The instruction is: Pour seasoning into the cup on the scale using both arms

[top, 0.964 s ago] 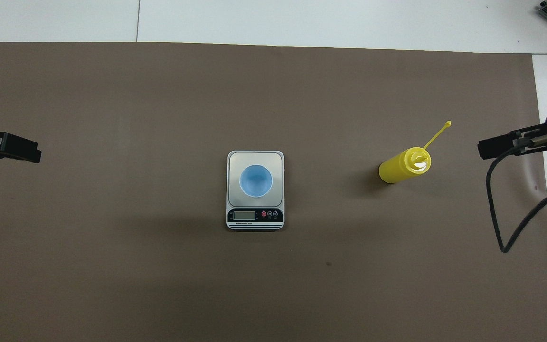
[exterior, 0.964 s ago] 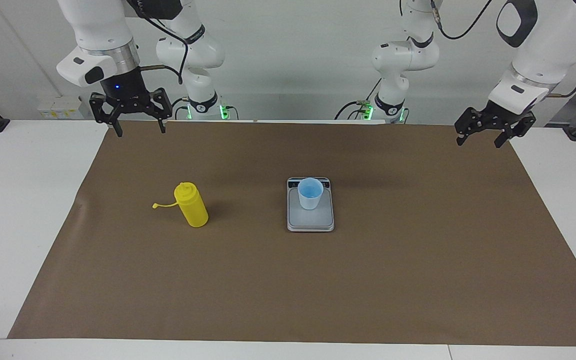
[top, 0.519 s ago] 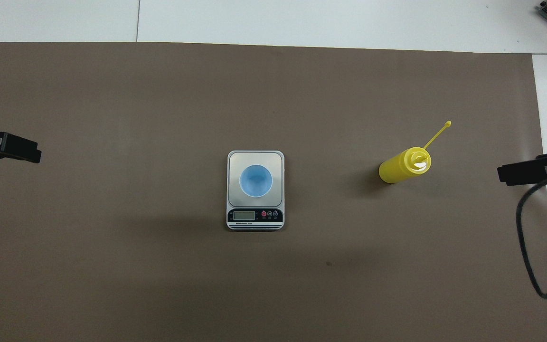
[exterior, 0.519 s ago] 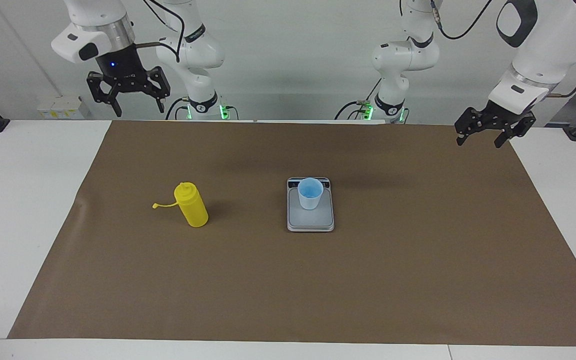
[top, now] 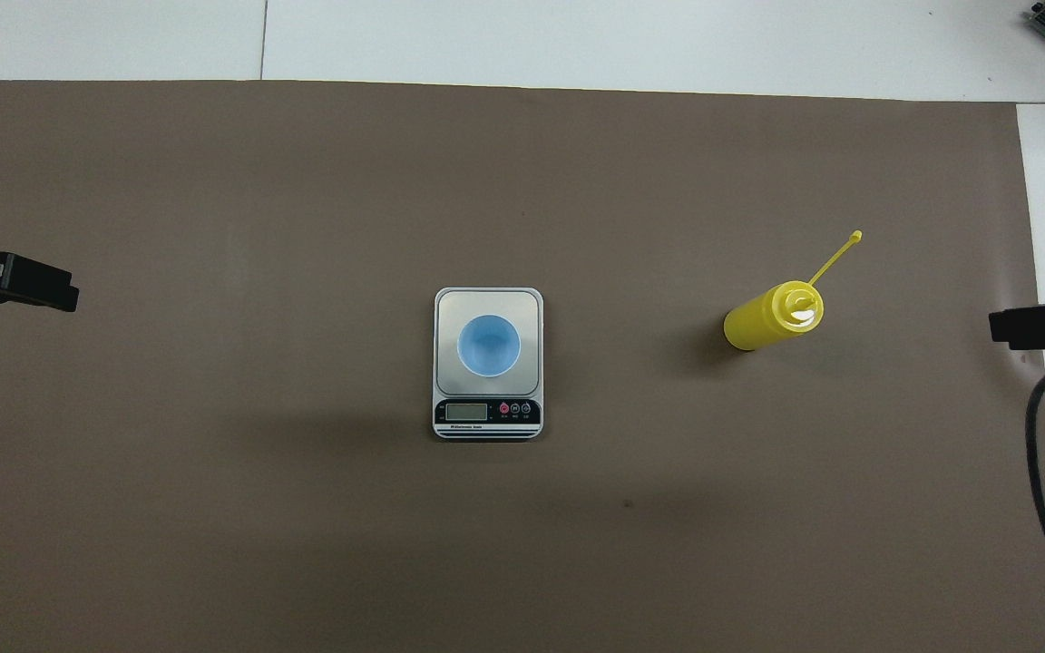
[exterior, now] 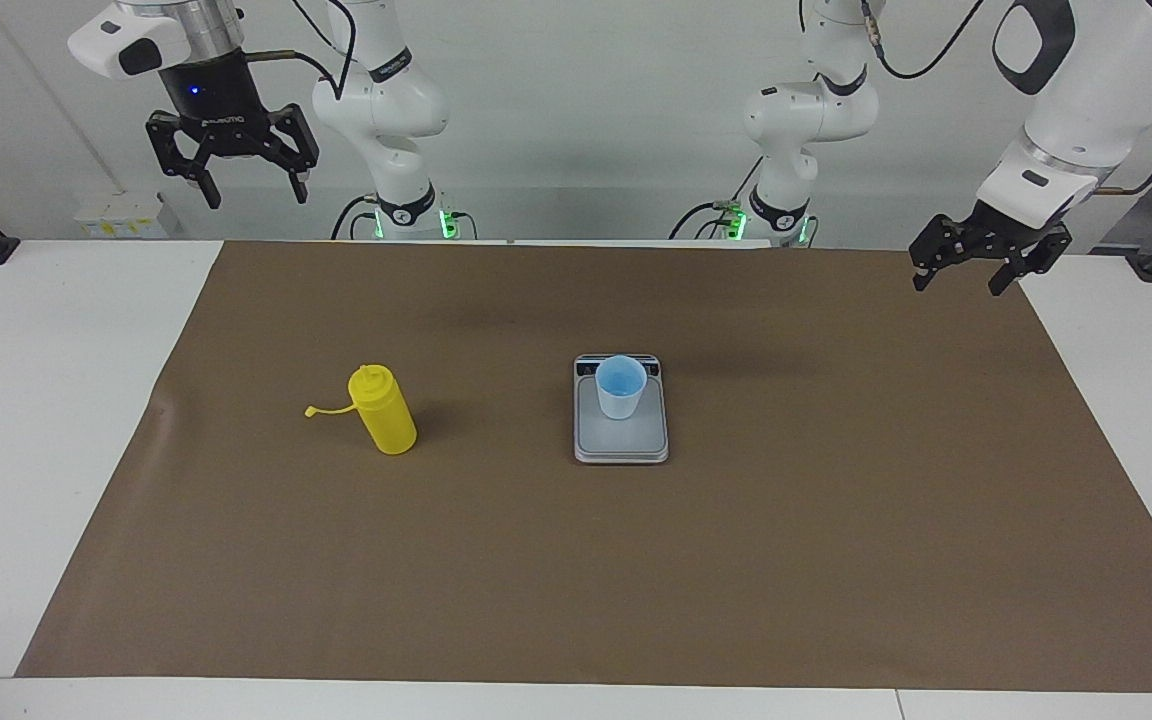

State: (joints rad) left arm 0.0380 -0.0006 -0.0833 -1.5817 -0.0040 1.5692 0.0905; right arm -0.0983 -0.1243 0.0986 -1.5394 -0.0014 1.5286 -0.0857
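The yellow seasoning bottle (exterior: pixel 383 410) stands upright on the brown mat toward the right arm's end of the table, its tethered cap (exterior: pixel 312 411) hanging off to the side; it also shows in the overhead view (top: pixel 772 317). The pale blue cup (exterior: pixel 621 388) stands upright on the grey scale (exterior: pixel 622 440) at the mat's middle. In the overhead view the cup (top: pixel 489 345) sits on the scale (top: pixel 486 419) just beyond the display. My right gripper (exterior: pixel 254 197) is open and empty, raised high near its base. My left gripper (exterior: pixel 957 287) is open and empty, waiting over the mat's side edge.
A brown mat (exterior: pixel 836 560) covers most of the white table (exterior: pixel 36 450). The white bases of my two arms, with green lights (exterior: pixel 406 130), stand at the robots' edge of the table. A black cable (top: pixel 1044 472) hangs from the right arm.
My right gripper has risen and drawn away from the mat, toward its own end of the table. The left arm, bottle, cup and scale have not moved.
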